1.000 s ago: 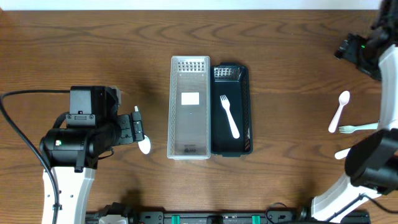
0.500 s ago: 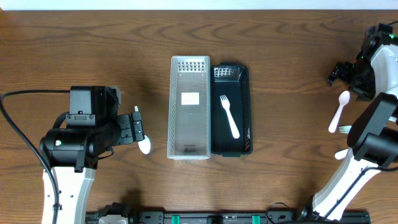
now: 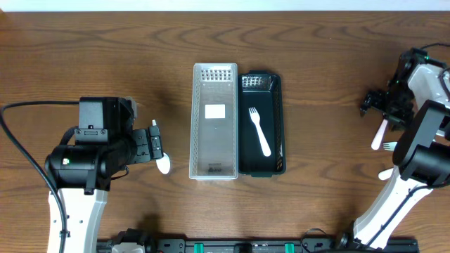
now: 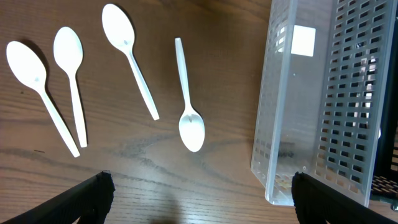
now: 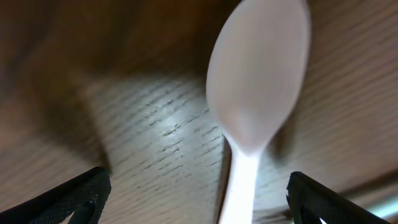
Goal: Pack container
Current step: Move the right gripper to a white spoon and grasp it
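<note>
White fork [image 3: 259,131] alone in black bin [image 3: 273,105], clear bin [image 3: 214,144] empty; white spoons [image 4: 117,28], pink spoon [image 5: 258,81] unpacked; left fingers [image 4: 81,199], right fingers [image 5: 68,199] spread, empty.

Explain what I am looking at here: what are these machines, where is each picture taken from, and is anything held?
Two robot arms sit at a wooden table. The wide picture looks straight down from above; the other two come from a camera on each wrist, so the dark shapes in their lower corners are that arm's own fingers. In the middle stand a clear perforated bin and a black bin holding a white fork. The left hand hovers open above four white spoons. The right hand is open over a pink spoon. Nothing is held.
</note>
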